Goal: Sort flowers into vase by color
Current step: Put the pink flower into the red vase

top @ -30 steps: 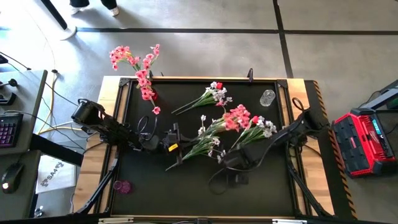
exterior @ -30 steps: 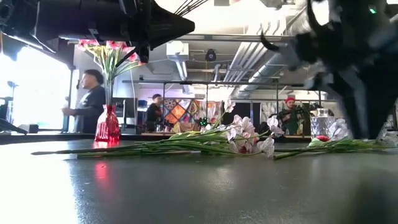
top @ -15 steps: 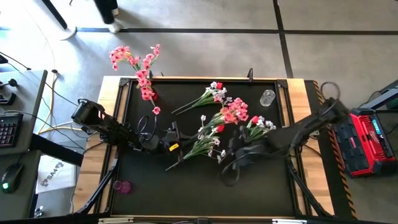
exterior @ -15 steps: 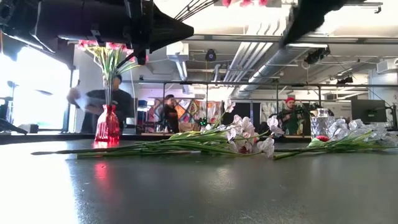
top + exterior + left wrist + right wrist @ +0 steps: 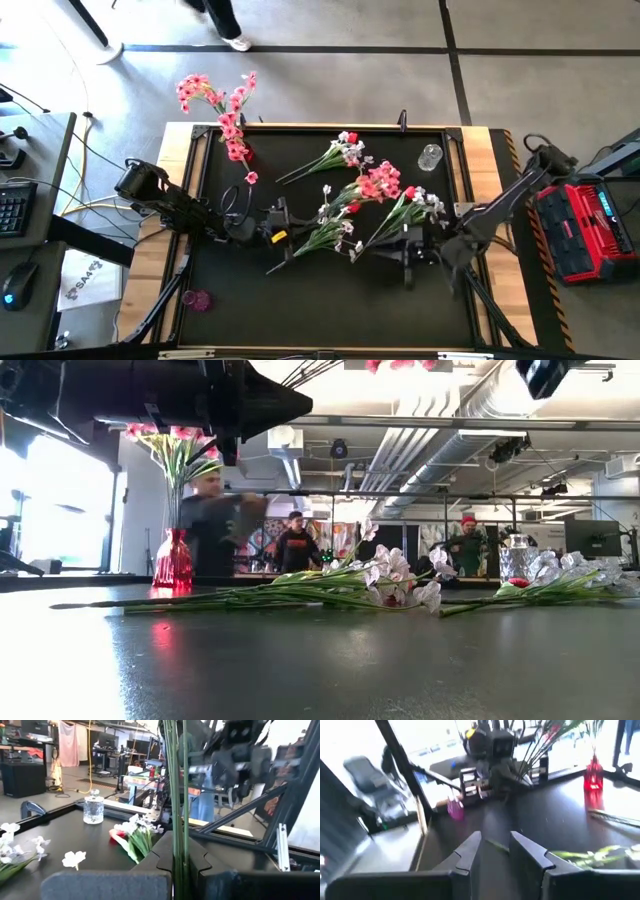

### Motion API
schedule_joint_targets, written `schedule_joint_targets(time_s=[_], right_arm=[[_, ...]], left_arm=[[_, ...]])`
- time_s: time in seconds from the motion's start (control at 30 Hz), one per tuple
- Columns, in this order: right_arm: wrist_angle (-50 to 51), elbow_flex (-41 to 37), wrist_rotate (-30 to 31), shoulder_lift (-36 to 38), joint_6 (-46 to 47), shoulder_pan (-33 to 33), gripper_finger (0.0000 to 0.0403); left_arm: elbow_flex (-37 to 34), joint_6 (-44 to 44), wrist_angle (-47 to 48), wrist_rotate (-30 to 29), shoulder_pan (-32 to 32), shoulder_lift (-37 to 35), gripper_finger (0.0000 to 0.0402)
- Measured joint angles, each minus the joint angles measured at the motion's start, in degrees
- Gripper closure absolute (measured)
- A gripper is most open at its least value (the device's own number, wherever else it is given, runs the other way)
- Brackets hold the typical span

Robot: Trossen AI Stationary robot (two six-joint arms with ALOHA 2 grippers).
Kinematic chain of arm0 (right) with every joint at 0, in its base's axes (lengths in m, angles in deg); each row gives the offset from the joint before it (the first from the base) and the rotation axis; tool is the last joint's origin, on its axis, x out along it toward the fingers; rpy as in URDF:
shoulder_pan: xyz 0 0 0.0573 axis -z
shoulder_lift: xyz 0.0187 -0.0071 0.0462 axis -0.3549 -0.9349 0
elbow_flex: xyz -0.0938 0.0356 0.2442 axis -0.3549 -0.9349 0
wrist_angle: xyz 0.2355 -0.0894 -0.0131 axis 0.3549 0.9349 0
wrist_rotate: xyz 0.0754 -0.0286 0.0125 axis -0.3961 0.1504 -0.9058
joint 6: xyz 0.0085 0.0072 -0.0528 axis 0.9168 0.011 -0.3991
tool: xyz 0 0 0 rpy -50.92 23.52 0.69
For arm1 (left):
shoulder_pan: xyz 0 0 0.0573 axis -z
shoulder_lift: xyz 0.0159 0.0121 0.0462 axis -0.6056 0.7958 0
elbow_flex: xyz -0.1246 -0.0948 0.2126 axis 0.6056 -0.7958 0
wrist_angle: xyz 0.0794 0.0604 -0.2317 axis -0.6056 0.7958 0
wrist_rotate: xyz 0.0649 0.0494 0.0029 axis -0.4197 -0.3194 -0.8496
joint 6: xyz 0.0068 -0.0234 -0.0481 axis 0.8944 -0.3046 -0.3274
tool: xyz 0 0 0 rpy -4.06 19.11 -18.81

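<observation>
**A:** What have you got hold of?

**B:** My right end effector [image 5: 408,247] hangs above the black bench [image 5: 330,300]. Its fingers are open and empty. My left end effector [image 5: 277,222] is clamped on the green stems [image 5: 177,795] of a pink clustered-blossom spray at mid-bench.

**A:** Where does the pink one go?

**B:** Into the red glass vase [image 5: 172,565] at the far left corner, which already carries pink blossoms. I'd travel high over the white-blossom sprays [image 5: 345,228] lying between. I'd arrive stem-end down and release only once the stem is inside the neck.
</observation>
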Motion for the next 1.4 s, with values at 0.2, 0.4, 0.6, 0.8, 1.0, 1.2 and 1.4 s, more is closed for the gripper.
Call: schedule_joint_targets(time_s=[0.2, 0.4, 0.6, 0.8, 1.0, 1.2, 1.4], right_arm=[[-28.8, -10.1, 0.1, -5.3, -10.1, 3.7, 0.0299], [-44.9, -7.9, -2.8, -16.5, -18.0, 10.6, 0.0226], [-50.4, -1.4, -11.1, -23.3, -22.1, 16.8, 0.0185], [-49.2, 2.9, -18.1, -26.4, -21.0, 21.4, 0.0205], [-49.0, 4.7, -20.6, -26.7, -20.8, 23.0, 0.0247], [-44.6, 6.4, -20.6, -26.7, -20.8, 23.9, 0.0344], [-32.5, 10.3, -20.4, -26.7, -20.2, 24.0, 0.0394]], left_arm=[[0.0, -2.0, -0.7, 3.6, 0.0, 0.0, 0.0401], [0.0, -4.0, -0.8, 6.4, 0.0, 0.0, 0.0401], [0.0, -5.2, -0.8, 6.0, 0.0, 0.0, 0.0401], [0.0, -5.3, -0.6, 6.0, 0.0, 0.0, 0.0401], [0.0, -5.4, 1.0, 6.4, 0.0, 0.0, 0.0401], [0.0, -5.7, 4.1, 7.0, 0.0, 0.0, 0.0401], [0.0, -7.0, 7.1, 7.5, 0.1, 0.1, 0.0397]])
